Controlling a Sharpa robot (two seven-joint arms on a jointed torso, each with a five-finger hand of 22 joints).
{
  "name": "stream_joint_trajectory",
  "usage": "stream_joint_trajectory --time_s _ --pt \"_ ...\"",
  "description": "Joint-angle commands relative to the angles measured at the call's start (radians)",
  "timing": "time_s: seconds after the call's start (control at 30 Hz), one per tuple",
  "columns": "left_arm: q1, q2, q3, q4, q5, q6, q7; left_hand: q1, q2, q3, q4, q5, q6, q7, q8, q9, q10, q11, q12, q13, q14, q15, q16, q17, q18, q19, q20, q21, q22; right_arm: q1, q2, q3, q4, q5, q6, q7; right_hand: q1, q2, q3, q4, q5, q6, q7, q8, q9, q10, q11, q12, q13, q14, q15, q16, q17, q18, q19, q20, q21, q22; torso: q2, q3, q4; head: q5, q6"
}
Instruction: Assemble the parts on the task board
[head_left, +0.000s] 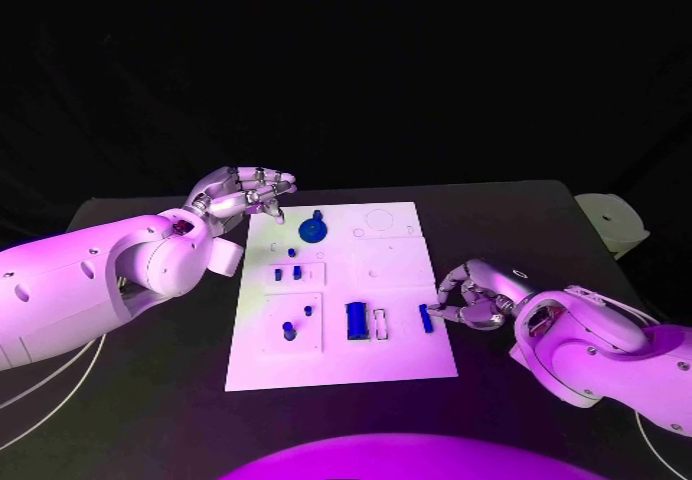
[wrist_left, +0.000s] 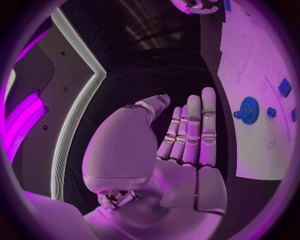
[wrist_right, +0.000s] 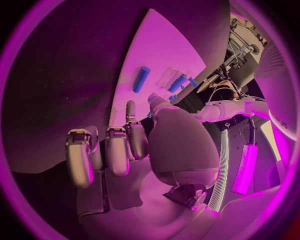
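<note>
The white task board (head_left: 397, 350) lies mid-table. On it are a blue gear (head_left: 313, 231), two small blue pegs (head_left: 289, 272), a blue block (head_left: 355, 318) and a blue cylinder (head_left: 426, 317) near its right edge. My left hand (head_left: 245, 190) hovers off the board's far left corner, fingers straight and together, holding nothing; the gear (wrist_left: 249, 110) lies beside it. My right hand (head_left: 469, 297) hovers at the board's right edge, fingers partly curled. One fingertip (wrist_right: 130, 107) stops well short of the cylinder (wrist_right: 141, 79), which lies free on the board.
A white object (head_left: 613, 222) stands at the table's far right corner. Cables (head_left: 43, 390) run off the left side. Two more small blue pieces (head_left: 296, 325) stand in a recess at the board's near left.
</note>
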Motion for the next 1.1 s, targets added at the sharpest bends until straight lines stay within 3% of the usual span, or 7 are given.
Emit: stream_joint_trajectory --time_s 0.03,0.13,0.43,0.7,0.8,0.9,1.1 --pt "0.000 0.002 0.000 0.002 0.008 0.014 0.015 -0.006 0.000 -0.004 0.002 0.002 -0.008 0.025 0.006 0.002 -0.006 0.002 0.006 0.002 -0.007 0.002 0.006 -0.001 0.015 -0.008 0.002 -0.005 -0.001 -0.008 0.016 0.000 -0.008 -0.059 0.042 -0.050 0.001 -0.004 -0.006 0.002 0.006 0.009 -0.002 -0.002 0.001 0.011 0.004 0.002 0.108 0.073 0.005 0.003 0.095 -0.014 0.105 0.008 0.004 0.263 0.001 0.0008 0.0035 -0.001 0.000" --pt "0.000 0.001 0.000 0.002 0.008 0.015 0.014 -0.006 0.001 -0.004 0.002 0.002 -0.008 0.024 0.007 0.002 -0.006 0.002 0.006 0.002 -0.007 0.002 0.006 -0.001 0.015 -0.007 0.002 -0.005 -0.001 -0.017 0.032 -0.001 -0.016 -0.062 0.056 -0.065 0.001 -0.004 -0.006 0.002 0.006 0.009 -0.002 -0.002 0.001 0.011 0.004 0.002 0.108 0.073 0.005 0.003 0.095 -0.014 0.105 0.008 0.004 0.263 0.002 -0.0006 0.0069 -0.003 0.000" --pt "0.000 0.000 0.000 0.002 0.008 0.016 0.011 -0.004 0.001 -0.004 0.001 0.003 -0.008 0.024 0.008 0.002 -0.007 0.002 0.007 0.002 -0.007 0.002 0.006 -0.001 0.015 -0.007 0.002 -0.006 -0.002 -0.029 0.060 -0.001 -0.034 -0.071 0.078 -0.080 0.002 -0.003 -0.007 0.002 0.007 0.013 -0.003 -0.001 0.001 0.008 0.004 -0.004 0.105 0.072 0.005 0.001 0.091 -0.014 0.105 0.008 0.004 0.263 0.001 0.0002 0.0019 0.004 -0.003" --pt "0.000 0.000 0.000 0.003 0.008 0.017 0.008 -0.003 0.002 -0.004 0.000 0.003 -0.008 0.024 0.008 0.002 -0.007 0.002 0.008 0.002 -0.008 0.002 0.007 -0.001 0.015 -0.007 0.002 -0.006 -0.002 -0.033 0.074 -0.002 -0.045 -0.108 0.120 -0.085 0.021 0.001 -0.005 -0.005 0.010 0.018 -0.005 -0.002 0.001 0.006 0.002 -0.006 0.104 0.072 0.003 0.001 0.090 -0.014 0.105 0.008 0.004 0.263 0.001 0.0000 0.0024 0.005 -0.005" --pt "0.000 -0.001 0.000 0.003 0.008 0.018 0.007 -0.002 0.003 -0.003 0.000 0.003 -0.007 0.024 0.009 0.002 -0.007 0.002 0.008 0.002 -0.008 0.001 0.007 -0.002 0.015 -0.007 0.002 -0.006 -0.002 -0.035 0.078 -0.003 -0.046 -0.126 0.139 -0.086 0.048 0.000 0.001 -0.017 0.009 0.021 -0.006 -0.005 0.000 0.005 0.000 -0.007 0.104 0.071 0.002 0.000 0.090 -0.014 0.105 0.007 0.004 0.263 0.002 0.0001 0.0023 0.006 -0.005" --pt "0.000 -0.001 0.000 0.003 0.008 0.018 0.007 -0.002 0.003 -0.003 0.000 0.003 -0.007 0.024 0.009 0.002 -0.007 0.002 0.008 0.002 -0.008 0.001 0.007 -0.002 0.015 -0.007 0.002 -0.006 -0.002 -0.036 0.083 -0.004 -0.048 -0.150 0.158 -0.088 0.091 0.002 0.020 -0.036 -0.021 0.025 -0.008 -0.010 -0.003 0.005 -0.002 -0.007 0.105 0.071 0.000 0.000 0.089 -0.014 0.105 0.006 0.004 0.263 0.002 0.0004 0.0022 0.006 -0.006" --pt "0.000 -0.001 0.000 0.003 0.008 0.019 0.005 0.001 0.004 -0.002 -0.002 0.004 -0.007 0.024 0.010 0.002 -0.008 0.001 0.010 0.002 -0.008 0.001 0.007 -0.002 0.015 -0.006 0.002 -0.007 -0.003 -0.038 0.090 -0.004 -0.050 -0.213 0.197 -0.091 0.185 -0.003 0.091 -0.088 -0.006 0.042 -0.013 -0.020 -0.013 0.002 -0.007 -0.009 0.105 0.072 -0.004 0.000 0.093 -0.014 0.105 0.002 0.004 0.263 0.001 -0.0003 0.0025 0.005 -0.008"
